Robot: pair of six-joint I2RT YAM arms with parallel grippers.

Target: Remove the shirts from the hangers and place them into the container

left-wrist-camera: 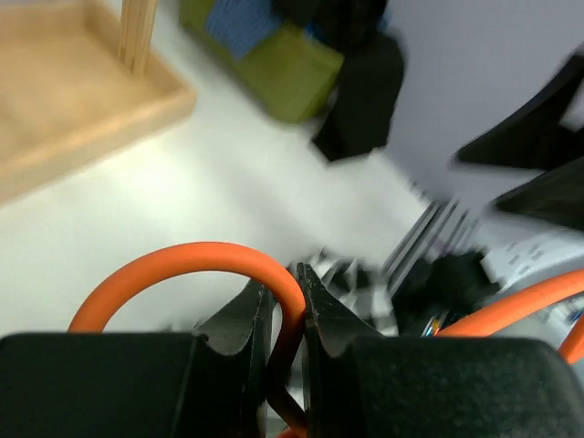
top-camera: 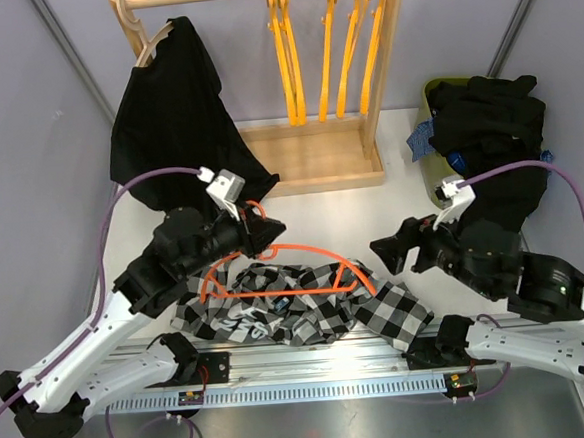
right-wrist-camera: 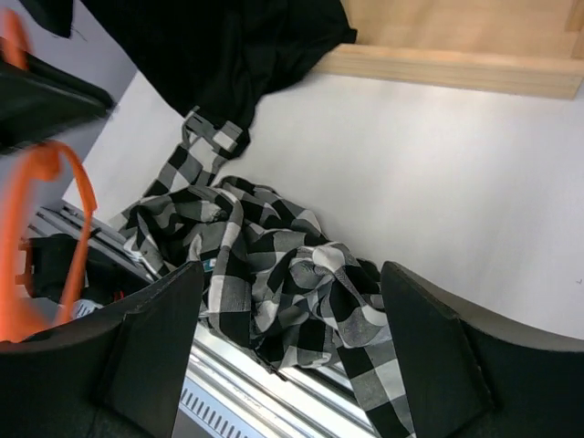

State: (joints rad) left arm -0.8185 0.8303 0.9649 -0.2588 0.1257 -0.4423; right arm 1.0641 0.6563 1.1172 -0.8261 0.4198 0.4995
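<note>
Jaws on the left gripper (top-camera: 261,229) are clamped together on the hook of a thin, curved, bright orange plastic hanger (top-camera: 306,269); the left wrist view shows the orange loop (left-wrist-camera: 201,260) pinched between them. Jaws on the right gripper (top-camera: 388,252) stand wide apart with nothing in them, poised high above the right end of the checked shirt.

The white tabletop (top-camera: 391,197) carries everything. At its far side stands the pale wooden rack (top-camera: 313,162). A plain black long-sleeved shirt (top-camera: 175,117) hangs from a pale hanger (top-camera: 150,46) at the left end of the rack's rail, so at least one garment is not yet taken down. The olive-green plastic tub (top-camera: 429,94) sits at the far right, heaped with black shirts (top-camera: 486,125) that spill over its near rim, which suggests much of the job is done.

The black-and-white checked cloth shirt (top-camera: 299,314) lies crumpled at the near edge of the tabletop, between the two arms and partly over the metal rail (top-camera: 312,363), well apart from the tub. The held hanger arcs over it; whether any part is threaded through the cloth cannot be told. The left arm probably grips the hook so the hanger can be lifted clear, while the opened right jaws are set to take the right end of the hanger.

Several empty orange hangers (top-camera: 330,51) hang on the rack's rail, likely where the held one belongs.
</note>
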